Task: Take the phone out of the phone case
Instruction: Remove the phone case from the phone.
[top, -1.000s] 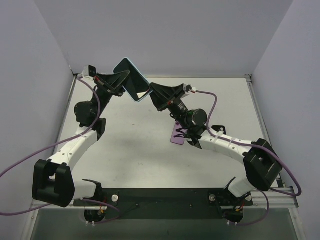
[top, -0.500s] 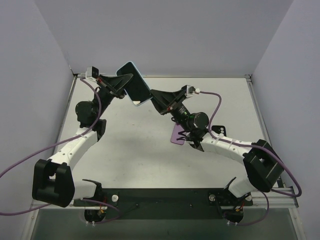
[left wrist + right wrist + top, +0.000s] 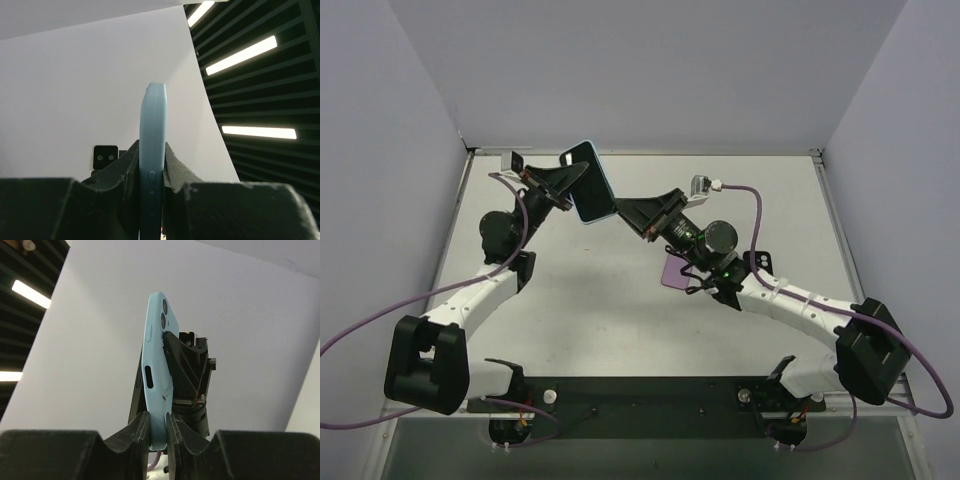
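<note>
The phone (image 3: 591,190), dark screen up, sits inside a light blue phone case (image 3: 603,178) held in the air over the back of the table. My left gripper (image 3: 575,182) is shut across the case from the left; in the left wrist view the case's side edge (image 3: 152,145) with its buttons stands pinched between the pads. My right gripper (image 3: 619,210) is shut on the case's lower end. In the right wrist view the case's back (image 3: 157,365) with its camera lenses rises from between the right gripper's fingertips (image 3: 158,426), and the left gripper (image 3: 187,372) is behind it.
A flat purple thing (image 3: 670,272) lies on the white table (image 3: 580,300) under the right arm's forearm. Grey walls enclose the table on the left, the back and the right. Purple cables trail from both arms.
The cased phone has shifted a little down and turned more upright. The right arm has come down with it, and both grippers have kept their hold.
</note>
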You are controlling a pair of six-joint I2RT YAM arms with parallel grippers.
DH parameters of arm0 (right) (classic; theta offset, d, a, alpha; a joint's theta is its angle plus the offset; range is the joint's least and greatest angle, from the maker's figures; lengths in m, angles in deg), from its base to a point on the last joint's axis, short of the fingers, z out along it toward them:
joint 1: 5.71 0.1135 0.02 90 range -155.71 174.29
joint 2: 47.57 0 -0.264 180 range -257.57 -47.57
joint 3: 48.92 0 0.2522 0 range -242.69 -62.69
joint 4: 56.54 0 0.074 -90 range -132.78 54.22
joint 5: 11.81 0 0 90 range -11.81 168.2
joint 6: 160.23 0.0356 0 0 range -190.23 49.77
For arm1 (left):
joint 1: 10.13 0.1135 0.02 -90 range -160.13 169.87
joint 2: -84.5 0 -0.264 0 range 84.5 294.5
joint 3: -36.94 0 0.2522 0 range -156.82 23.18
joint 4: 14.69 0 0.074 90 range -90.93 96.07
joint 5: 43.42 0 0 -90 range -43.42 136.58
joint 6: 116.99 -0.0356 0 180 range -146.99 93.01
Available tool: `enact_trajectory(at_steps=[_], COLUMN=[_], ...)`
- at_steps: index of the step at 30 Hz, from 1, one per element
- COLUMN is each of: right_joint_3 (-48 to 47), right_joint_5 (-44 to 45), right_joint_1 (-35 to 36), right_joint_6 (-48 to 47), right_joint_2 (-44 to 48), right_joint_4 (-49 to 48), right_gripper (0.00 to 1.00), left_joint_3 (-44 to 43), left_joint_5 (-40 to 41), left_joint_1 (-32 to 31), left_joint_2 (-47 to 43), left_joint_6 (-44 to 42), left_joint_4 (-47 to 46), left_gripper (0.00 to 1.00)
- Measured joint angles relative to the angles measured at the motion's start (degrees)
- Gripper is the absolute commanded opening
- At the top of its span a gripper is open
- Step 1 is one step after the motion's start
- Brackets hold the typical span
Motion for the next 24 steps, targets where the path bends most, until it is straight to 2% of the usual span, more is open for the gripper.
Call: enact_trajectory(at_steps=[4,7,11,15,18,19,24], right_joint_3=[-0.3,-1.4,-2.6,-2.7,-2.6,-2.5,-2.3], right_joint_5=[-0.5,-1.7,-3.9,-5.5,-7.1,-7.5,-9.0], right_joint_1=[0.0,0.0,0.0,0.0,0.0,0.0,-0.1], right_joint_6=[-3.5,-5.3,-6.6,-6.9,-6.8,-6.6,-6.3], right_joint_2=[1.9,2.3,2.3,2.3,1.7,1.4,-0.2], right_joint_4=[6.8,10.5,13.0,13.3,13.2,13.0,11.9], right_gripper=[0.33,0.37,0.38,0.37,0.32,0.27,0.17], left_joint_3=[2.2,2.6,2.6,3.3,4.9,5.4,8.8], left_joint_5=[0.6,1.1,1.5,1.9,2.6,2.7,4.3], left_joint_1=[-0.5,-0.7,-1.0,-1.6,-2.0,-2.0,-2.1], left_joint_2=[0.0,0.0,0.0,0.0,0.0,0.0,0.0], left_joint_6=[0.2,0.2,0.0,-0.1,0.0,-0.1,-0.1], left_joint_4=[-0.1,-0.1,-0.5,-1.3,-2.5,-2.8,-3.4], left_gripper=[0.0,0.0,0.0,0.0,0.0,0.0,0.0])
